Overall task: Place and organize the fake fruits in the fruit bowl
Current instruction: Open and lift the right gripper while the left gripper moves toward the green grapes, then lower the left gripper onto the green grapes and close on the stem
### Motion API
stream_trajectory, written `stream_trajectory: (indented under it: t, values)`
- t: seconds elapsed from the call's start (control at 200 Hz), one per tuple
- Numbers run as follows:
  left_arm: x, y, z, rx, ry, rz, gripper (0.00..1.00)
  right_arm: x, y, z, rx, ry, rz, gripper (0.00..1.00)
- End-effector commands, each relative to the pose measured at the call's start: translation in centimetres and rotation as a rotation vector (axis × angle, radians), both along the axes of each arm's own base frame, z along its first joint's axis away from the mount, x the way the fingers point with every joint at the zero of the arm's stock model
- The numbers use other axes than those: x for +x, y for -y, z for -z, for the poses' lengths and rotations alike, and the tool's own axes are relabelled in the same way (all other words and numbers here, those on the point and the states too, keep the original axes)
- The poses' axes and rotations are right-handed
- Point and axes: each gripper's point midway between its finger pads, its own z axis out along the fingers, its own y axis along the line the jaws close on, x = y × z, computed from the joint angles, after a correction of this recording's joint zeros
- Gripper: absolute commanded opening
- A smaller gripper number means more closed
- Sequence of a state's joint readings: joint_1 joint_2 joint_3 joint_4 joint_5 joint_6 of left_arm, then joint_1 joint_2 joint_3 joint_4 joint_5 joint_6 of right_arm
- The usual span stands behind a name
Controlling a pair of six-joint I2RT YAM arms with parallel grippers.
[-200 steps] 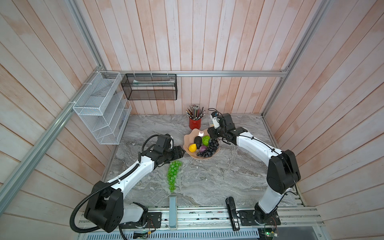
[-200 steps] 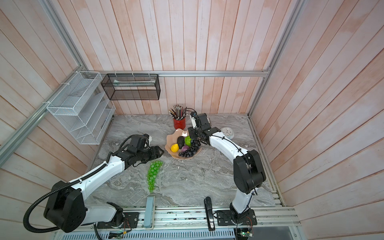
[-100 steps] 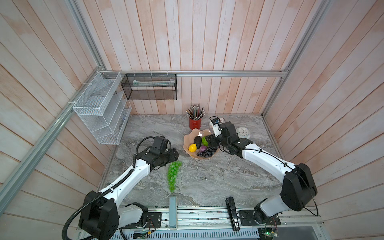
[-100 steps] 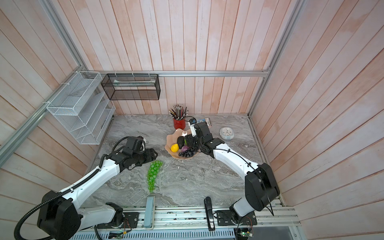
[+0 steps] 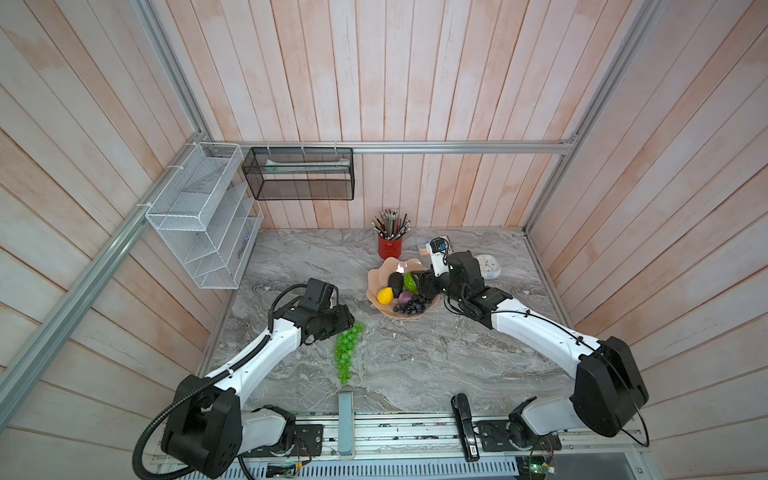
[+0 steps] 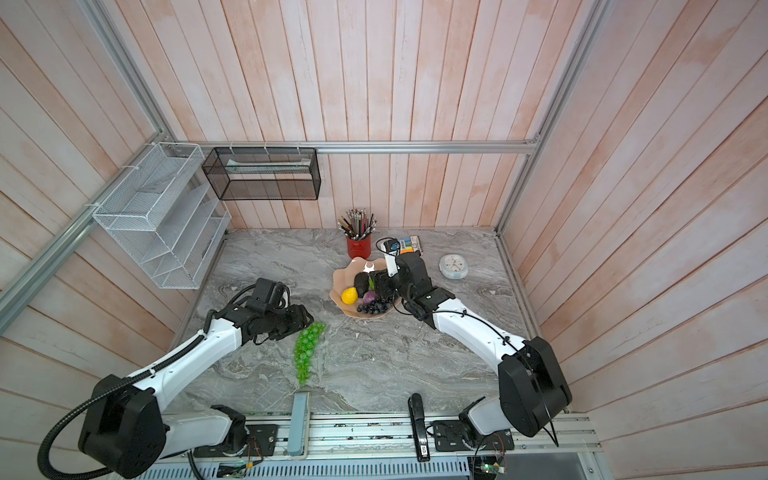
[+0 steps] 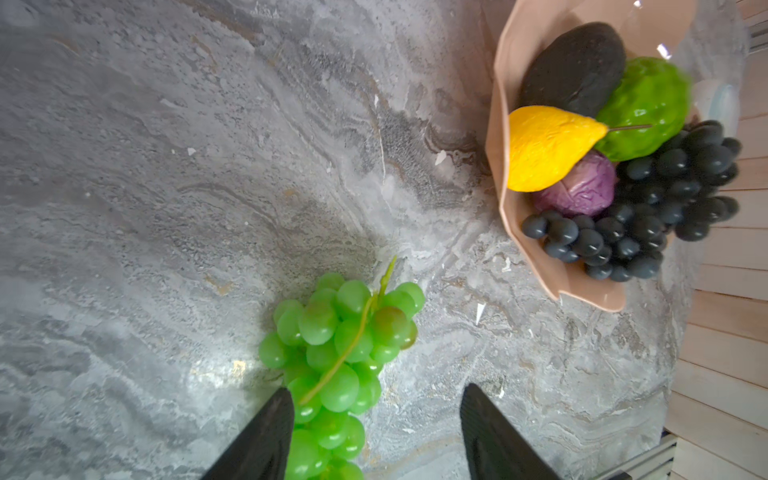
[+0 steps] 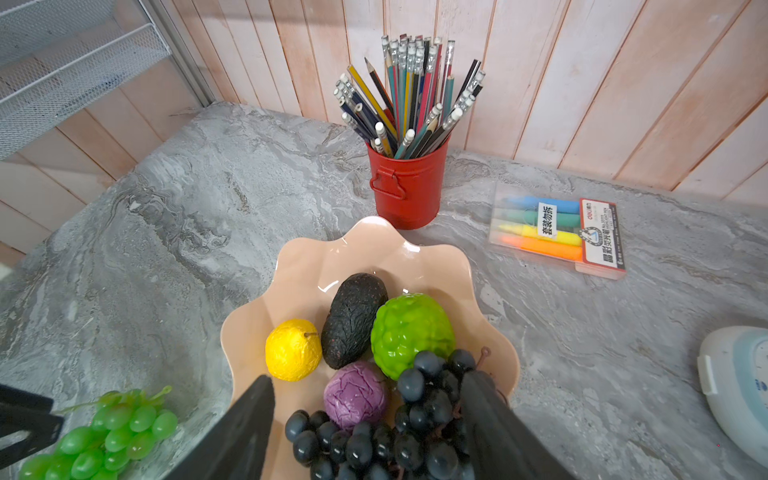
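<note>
Both arms have shifted in the last second: the left arm has drawn back and down to the stem end of the green bunch, and the right arm has lowered with its elbow swung outward. Note the layout on the table (image 5: pixel 415 361). The left gripper (image 7: pixel 376 390) stands wide with nothing held. One jaw lies against the green grape bunch (image 5: pixel 345 353) and the other is over bare marble, so the bunch sits off-centre between them. The right gripper (image 8: pixel 370 378) is also spread, straddling the dark grape bunch (image 8: pixel 374 440) without visibly clamping it. The fruit bowl (image 5: pixel 376 276) stands just in front of the red pencil cup (image 8: pixel 409 195). It already contains the dark bunch, the avocado (image 8: pixel 353 320), the bumpy lime-green ball (image 8: pixel 411 328), the yellow fruit (image 8: pixel 293 349) and the purple ball (image 8: pixel 355 395). Only the green bunch remains outside, lying flat on the table near the bowl but apart from it. The step in hand is, by judgement, the pick of this last piece. You should centre the left jaws across the bunch near its stem, close, lift it clear, and carry it to the bare part of the bowl. Withdraw the right gripper first to avoid a collision over the rim.
</note>
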State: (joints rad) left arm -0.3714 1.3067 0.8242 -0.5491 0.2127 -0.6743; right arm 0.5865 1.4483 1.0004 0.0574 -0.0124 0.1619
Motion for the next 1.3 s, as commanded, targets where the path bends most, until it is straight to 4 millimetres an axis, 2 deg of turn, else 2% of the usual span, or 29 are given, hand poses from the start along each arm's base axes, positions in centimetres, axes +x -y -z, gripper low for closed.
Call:
stream_trajectory:
  t: [0.0,0.16,0.395,0.48,0.59,0.95,1.195,1.295]
  values:
    - [1.1,0.6,0.3,-0.056,0.026,-0.01,0.57,-0.3,-0.8,0.6,0.02,-0.013,-0.036,0.7]
    - [2.5,0.7,0.8,-0.06,0.055,-0.02,0.57,-0.7,-0.7,1.8,0.017,-0.032,-0.04,0.7]
    - [3.7,1.2,2.2,-0.062,0.05,0.0,0.57,-1.0,-0.6,2.6,0.024,-0.047,-0.045,0.69]
    - [4.1,1.5,2.2,-0.077,0.062,0.003,0.5,-1.1,-0.6,2.9,0.017,-0.051,-0.046,0.69]
    - [4.4,1.9,2.0,-0.095,0.075,0.009,0.48,-1.2,-0.7,3.0,0.018,-0.053,-0.05,0.68]
    - [3.8,2.0,1.5,-0.099,0.071,0.034,0.23,-1.2,-1.0,3.5,0.029,-0.068,-0.06,0.65]
    - [3.8,1.7,1.6,-0.077,0.073,0.046,0.0,-1.2,-1.0,3.7,0.027,-0.07,-0.062,0.64]
    - [3.8,1.7,1.3,-0.08,0.086,0.054,0.0,-1.2,-1.0,3.9,0.024,-0.075,-0.061,0.63]
